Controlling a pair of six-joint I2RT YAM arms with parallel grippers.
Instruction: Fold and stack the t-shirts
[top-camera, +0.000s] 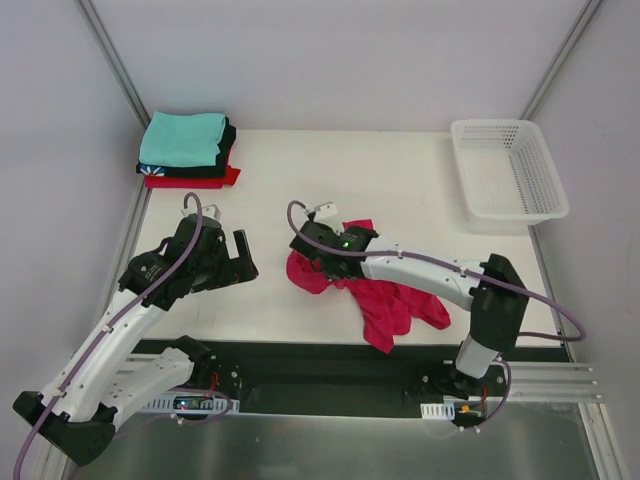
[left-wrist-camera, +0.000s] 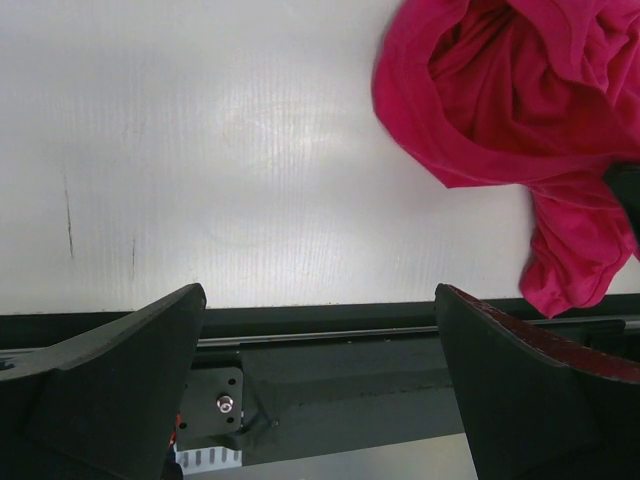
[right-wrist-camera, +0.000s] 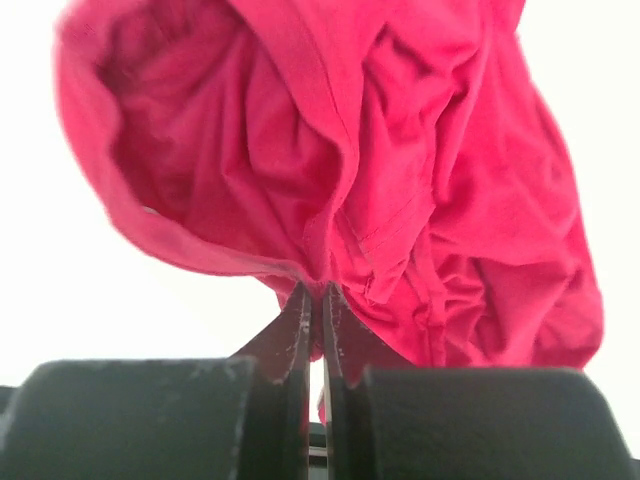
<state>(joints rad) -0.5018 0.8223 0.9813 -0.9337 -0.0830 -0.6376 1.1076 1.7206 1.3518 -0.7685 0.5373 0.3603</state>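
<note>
Right pincer (right-wrist-camera: 318, 292): fingers pressed together on a bunched fold of the pink shirt (right-wrist-camera: 400, 160), cloth nipped right at the tips. The rest of the shirt lies crumpled on the table (top-camera: 270, 200), heaped ahead of the tips and trailing back beneath that arm toward its base

Left pincer (left-wrist-camera: 320, 296): fingers wide apart, nothing between them, off to one side of the shirt and not touching it

Handling, as I judge it: light, limp, no stiffness. A single pinch in the bunch will only drag a lump. Better taken at a hem, shoulder or sleeve edge, one corner per pincer, so it can be spread flat

Only the right wrist view shows the pinch itself, and a stitched hem just beside the tips. Only the overhead view shows the folded shirts (top-camera: 185, 150) stacked well beyond the left pincer, and a white basket (top-camera: 505, 170) in the far corner well off from the right pincer
</note>
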